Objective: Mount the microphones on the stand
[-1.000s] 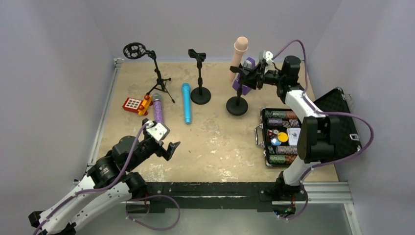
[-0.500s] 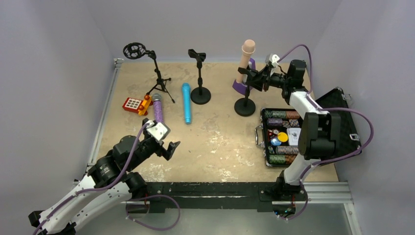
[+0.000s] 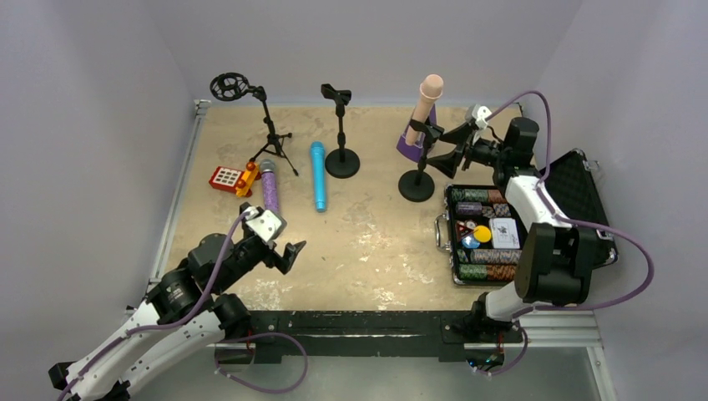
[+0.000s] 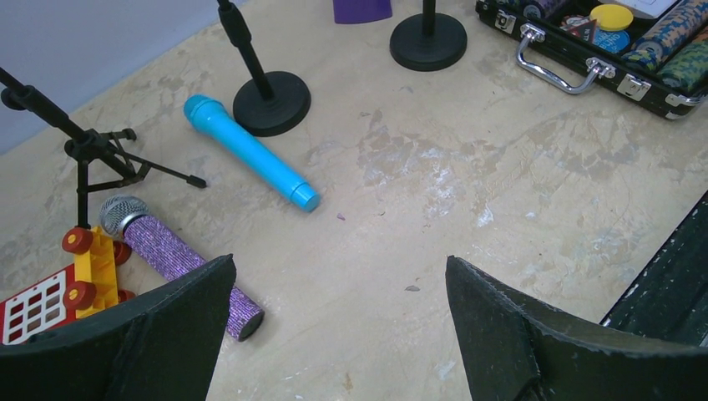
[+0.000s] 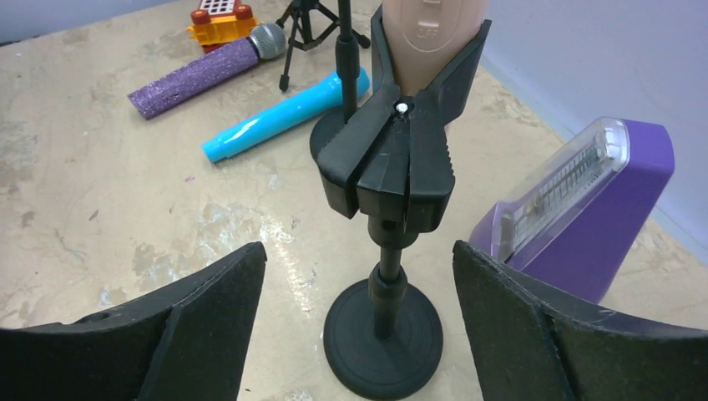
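The pale pink microphone [image 3: 428,94] [image 5: 434,25] stands upright in the clip [image 5: 392,159] of the right stand [image 3: 416,185]. My right gripper [image 3: 447,149] [image 5: 359,246] is open just right of that stand, its fingers on either side of the pole without touching it. The sky-blue microphone [image 3: 318,175] [image 4: 250,153] and the glittery purple microphone [image 3: 270,185] [image 4: 175,255] lie flat on the table. My left gripper [image 3: 280,246] [image 4: 340,261] hovers open and empty, near the purple microphone's tail end. The middle stand [image 3: 341,125] and the tripod stand [image 3: 265,125] hold nothing.
A purple metronome [image 3: 407,147] [image 5: 576,205] stands just behind the right stand. A red and yellow toy [image 3: 232,178] lies beside the purple microphone's head. An open case of poker chips [image 3: 484,234] sits at the right, near my right arm.
My right gripper has opened, let go of the stand's clip and drawn back to the right. The stand with the pink microphone shifted right and now stands upright. The left arm barely moved.
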### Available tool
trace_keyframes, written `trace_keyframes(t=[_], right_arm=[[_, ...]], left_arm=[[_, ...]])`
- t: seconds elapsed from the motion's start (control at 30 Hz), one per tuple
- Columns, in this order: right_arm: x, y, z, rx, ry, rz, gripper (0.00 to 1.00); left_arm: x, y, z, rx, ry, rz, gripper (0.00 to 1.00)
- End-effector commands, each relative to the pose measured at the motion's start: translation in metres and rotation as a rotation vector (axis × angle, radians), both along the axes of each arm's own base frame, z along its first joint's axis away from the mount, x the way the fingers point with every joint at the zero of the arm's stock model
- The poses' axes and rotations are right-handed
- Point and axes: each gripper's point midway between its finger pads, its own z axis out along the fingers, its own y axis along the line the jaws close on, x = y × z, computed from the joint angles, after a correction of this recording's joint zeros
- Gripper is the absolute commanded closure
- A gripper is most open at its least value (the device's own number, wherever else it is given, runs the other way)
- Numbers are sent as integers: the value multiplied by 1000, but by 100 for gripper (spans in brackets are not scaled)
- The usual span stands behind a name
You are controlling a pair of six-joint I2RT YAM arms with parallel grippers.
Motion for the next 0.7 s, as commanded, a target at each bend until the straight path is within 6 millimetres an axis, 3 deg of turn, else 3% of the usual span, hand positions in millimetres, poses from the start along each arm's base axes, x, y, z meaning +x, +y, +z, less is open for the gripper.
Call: trace_keyframes(t=[0.0, 0.2, 0.43, 0.67], right_arm=[[-9, -10, 0, -37, -2, -63, 12], [-40, -15, -6, -74, 17, -109, 10], [-92, -19, -15, -182, 220, -85, 10], [-155, -5, 7, -185, 180, -5, 9]], left_arm=[[-1, 2, 6, -22, -13, 8, 1], [0, 9, 10, -38, -8, 47, 1], [7, 30, 14, -71, 12, 191, 0], [12, 40, 24, -134, 20, 276, 0]])
